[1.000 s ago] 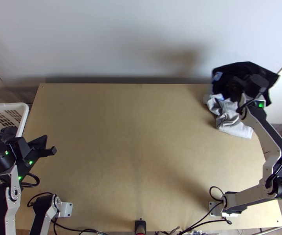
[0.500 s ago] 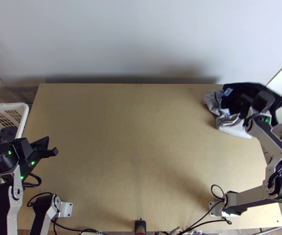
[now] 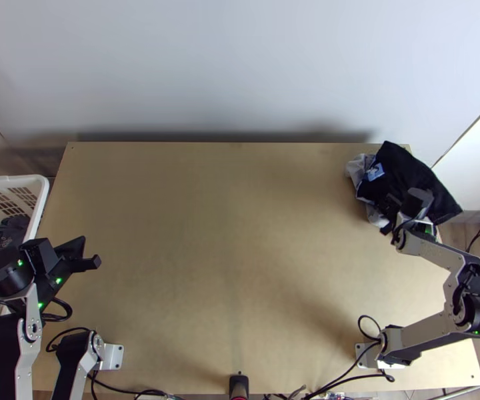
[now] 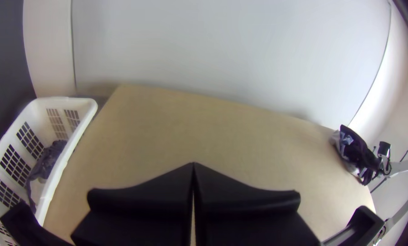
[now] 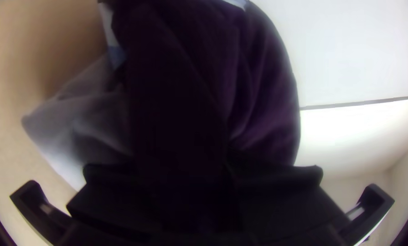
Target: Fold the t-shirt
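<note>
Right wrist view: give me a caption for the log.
Dark cloth gripped in the right end effector, grey cloth partly beneath it on the table.

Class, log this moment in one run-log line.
left hand: shut, empty | right hand: gripping dark cloth | dark cloth: far right table corner | pale cloth: rumpled, partly covered by dark

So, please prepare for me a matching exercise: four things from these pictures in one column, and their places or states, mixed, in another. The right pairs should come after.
1. White plastic basket with grid-like holes
2. Grey and white cloth
3. Left gripper
4. Right gripper

A. Shut, with no cloth between its fingers
B. Partly covered by the black cloth
C. Closed on the black cloth
D. Beside the light wooden table, with dark fabric inside

Right pairs: 1-D, 2-B, 3-A, 4-C
</note>
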You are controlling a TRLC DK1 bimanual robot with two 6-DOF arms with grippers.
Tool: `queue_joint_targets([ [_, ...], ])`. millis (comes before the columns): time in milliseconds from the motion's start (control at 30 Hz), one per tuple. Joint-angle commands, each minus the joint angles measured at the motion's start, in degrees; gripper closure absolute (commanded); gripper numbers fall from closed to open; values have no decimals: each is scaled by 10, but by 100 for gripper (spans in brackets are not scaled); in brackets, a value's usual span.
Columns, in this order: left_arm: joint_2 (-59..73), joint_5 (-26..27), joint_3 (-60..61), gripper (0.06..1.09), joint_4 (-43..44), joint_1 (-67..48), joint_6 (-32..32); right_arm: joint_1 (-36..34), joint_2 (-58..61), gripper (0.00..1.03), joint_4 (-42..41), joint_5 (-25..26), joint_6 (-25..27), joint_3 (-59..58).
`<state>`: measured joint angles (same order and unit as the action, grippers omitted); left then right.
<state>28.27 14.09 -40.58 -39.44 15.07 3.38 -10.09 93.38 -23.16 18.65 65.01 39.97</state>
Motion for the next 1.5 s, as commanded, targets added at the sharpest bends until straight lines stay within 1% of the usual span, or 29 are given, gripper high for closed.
queue_joint_targets([
  [0,-7,0,1,105,-1,3,-1,17,23,100,-10,0,-61,-9],
  [100,-9,0,2,105,-4,13,-4,22,17,99,-10,0,-72,-2],
  [133,-9,-1,3,105,-5,15,-5,23,7,87,-12,-1,-78,-3],
  [233,-11,0,6,105,-9,23,-12,24,-21,19,-13,-7,-89,-1],
  [267,-12,0,5,105,-13,23,-15,25,-21,4,-13,-7,-89,8],
  [333,-19,12,2,105,-25,23,-25,31,-41,3,1,-9,-90,13],
  [433,-33,14,3,105,-25,23,-26,37,-81,3,27,-31,-100,11],
  [500,-34,14,2,105,-25,23,-26,42,-106,3,75,-42,-108,13],
  [533,-34,14,2,105,-25,23,-27,48,-116,3,110,-48,-124,21],
  [567,-35,14,2,105,-25,23,-28,56,-128,3,167,-49,-145,35],
  [667,-37,14,1,105,-25,23,-29,91,-148,3,311,-49,-227,76],
  [767,-37,14,3,105,-19,28,-21,136,-178,3,371,-51,-270,68],
  [867,-27,14,3,105,-13,38,-8,176,-198,3,392,-51,-304,53],
  [1000,-24,15,13,105,2,44,4,239,-218,3,455,-51,-387,62],
  [1133,-24,15,19,105,10,44,21,311,-262,4,483,-51,-465,64],
  [1233,-25,15,23,105,19,44,36,350,-289,4,504,-51,-531,69],
  [1333,-27,15,26,105,25,43,50,359,-309,4,519,-52,-587,76],
  [1467,-33,16,36,105,29,35,61,339,-324,4,538,-70,-649,86],
])
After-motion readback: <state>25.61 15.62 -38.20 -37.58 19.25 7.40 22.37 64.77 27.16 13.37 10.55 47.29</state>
